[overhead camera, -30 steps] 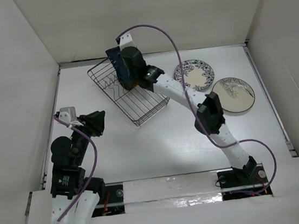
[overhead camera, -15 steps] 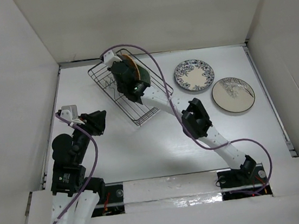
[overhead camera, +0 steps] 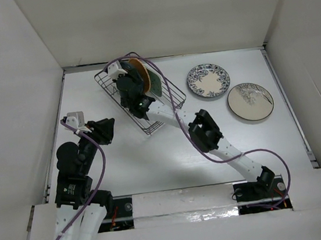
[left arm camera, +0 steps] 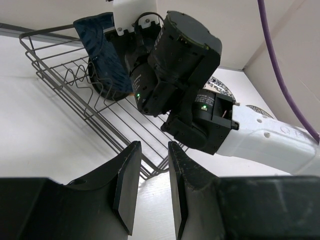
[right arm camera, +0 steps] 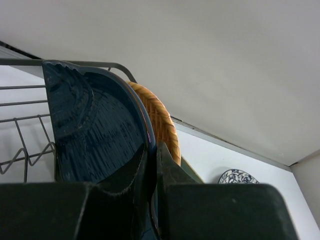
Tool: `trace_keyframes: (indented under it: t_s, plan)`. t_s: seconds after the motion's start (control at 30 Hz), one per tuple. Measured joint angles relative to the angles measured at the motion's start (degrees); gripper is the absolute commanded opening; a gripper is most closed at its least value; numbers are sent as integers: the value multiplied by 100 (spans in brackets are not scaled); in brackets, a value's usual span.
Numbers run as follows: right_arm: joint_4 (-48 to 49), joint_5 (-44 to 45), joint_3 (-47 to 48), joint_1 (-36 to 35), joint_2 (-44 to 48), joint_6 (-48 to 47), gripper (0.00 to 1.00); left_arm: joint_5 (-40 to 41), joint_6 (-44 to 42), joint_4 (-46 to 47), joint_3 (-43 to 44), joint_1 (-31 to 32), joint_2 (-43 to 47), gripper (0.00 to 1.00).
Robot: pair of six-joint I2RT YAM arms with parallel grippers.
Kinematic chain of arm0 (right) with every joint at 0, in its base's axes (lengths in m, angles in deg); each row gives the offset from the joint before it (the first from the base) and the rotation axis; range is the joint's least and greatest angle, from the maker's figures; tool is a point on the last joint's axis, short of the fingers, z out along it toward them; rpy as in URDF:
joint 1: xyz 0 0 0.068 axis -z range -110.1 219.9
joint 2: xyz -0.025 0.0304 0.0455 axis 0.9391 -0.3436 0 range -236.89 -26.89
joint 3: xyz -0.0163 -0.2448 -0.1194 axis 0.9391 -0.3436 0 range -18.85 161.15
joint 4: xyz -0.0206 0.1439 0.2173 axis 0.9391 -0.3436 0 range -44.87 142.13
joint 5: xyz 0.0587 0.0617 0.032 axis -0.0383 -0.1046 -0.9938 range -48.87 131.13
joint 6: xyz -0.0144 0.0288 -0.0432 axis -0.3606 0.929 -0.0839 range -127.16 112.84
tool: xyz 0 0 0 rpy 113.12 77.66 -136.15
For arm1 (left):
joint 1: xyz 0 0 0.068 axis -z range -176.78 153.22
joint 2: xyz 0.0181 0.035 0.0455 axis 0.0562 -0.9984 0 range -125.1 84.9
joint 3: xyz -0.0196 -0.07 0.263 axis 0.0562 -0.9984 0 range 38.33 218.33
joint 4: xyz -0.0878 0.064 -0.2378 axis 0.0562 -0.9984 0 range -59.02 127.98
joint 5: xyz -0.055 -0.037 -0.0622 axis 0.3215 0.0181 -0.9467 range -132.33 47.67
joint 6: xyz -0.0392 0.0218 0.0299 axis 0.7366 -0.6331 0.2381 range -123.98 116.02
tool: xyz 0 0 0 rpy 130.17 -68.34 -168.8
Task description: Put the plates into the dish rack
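Note:
The wire dish rack [overhead camera: 148, 113] lies at the back left of the table. A tan woven plate [overhead camera: 139, 74] and a pale green plate [overhead camera: 155, 81] stand on edge in it. My right gripper [right arm camera: 152, 162] is shut on the rim of the dark blue leaf-shaped plate [right arm camera: 95, 130] and holds it upright in the rack, just in front of the woven plate [right arm camera: 161, 122]. The blue plate also shows in the left wrist view [left arm camera: 102, 47]. My left gripper [left arm camera: 150, 185] is open and empty, near the rack's front corner [left arm camera: 150, 167]. The small black plate cannot be made out.
A blue-white floral plate [overhead camera: 208, 81] and a cream plate with a dark rim [overhead camera: 250, 101] lie flat on the table to the right of the rack. The right arm [overhead camera: 202, 129] stretches diagonally across the middle. White walls enclose the table.
My right gripper has carried the blue plate left and down from above the rack into it, beside the woven plate. The left arm has not moved.

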Motion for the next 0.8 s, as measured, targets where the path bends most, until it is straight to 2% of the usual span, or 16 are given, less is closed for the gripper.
trace_keyframes:
  t_s: [0.33,0.43,0.67,0.8]
  plan:
    - [697,424,-374,-173,-103,11,0,2,0,0,-2,0,-4,25]
    - [791,509,-651,-219,-103,149,26,2,2,0,0,0,-4,25]
    - [951,481,-1093,-254,-72,717,48,4,0,0,-2,0,-4,25]
    - [844,385,-1648,-251,208,1228,54,9,0,0,-2,0,-4,25]
